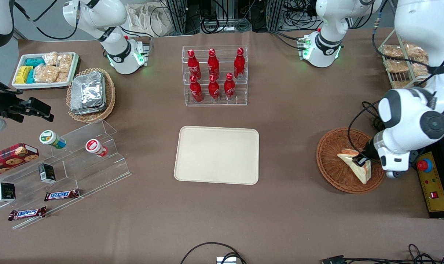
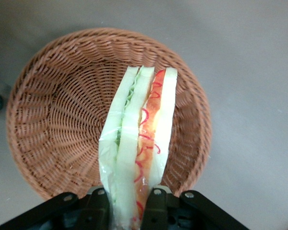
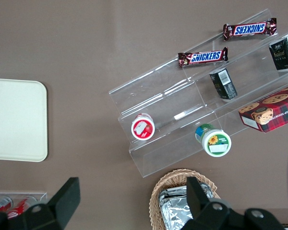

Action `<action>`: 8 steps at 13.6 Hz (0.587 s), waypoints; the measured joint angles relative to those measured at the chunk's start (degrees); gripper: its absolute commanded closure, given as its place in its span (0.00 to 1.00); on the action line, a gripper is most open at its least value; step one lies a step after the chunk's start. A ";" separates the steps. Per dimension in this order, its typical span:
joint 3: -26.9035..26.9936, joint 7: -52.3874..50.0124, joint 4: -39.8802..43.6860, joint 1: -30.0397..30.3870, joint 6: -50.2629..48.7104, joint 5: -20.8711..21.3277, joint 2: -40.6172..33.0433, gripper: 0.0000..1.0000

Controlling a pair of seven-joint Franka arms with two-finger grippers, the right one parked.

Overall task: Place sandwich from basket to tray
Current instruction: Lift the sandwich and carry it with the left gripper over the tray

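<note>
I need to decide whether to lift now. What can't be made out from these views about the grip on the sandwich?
- Front view: the gripper over the basket is mostly hidden by the arm's wrist.
- Left wrist view: the sandwich runs off the picture edge between the fingers, so the grip depth is unseen.
- Neither view shows whether the sandwich touches the basket floor.
- The tray is in full view.

Brown table [image 1: 298,128] with tray [image 1: 216,154], basket [image 1: 333,167], bottle rack [image 1: 215,75].
</note>
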 measured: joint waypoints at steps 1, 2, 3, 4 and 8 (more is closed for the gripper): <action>-0.44 1.60 3.46 -0.36 -4.18 0.00 -0.30 1.00; -0.79 2.79 6.99 -1.16 -8.00 0.09 -0.42 1.00; -0.97 3.40 10.25 -2.52 -11.22 0.84 -0.48 1.00; -1.08 3.52 13.05 -4.37 -14.02 2.72 -0.51 1.00; -1.61 3.51 21.81 -14.09 -25.98 7.20 -0.18 1.00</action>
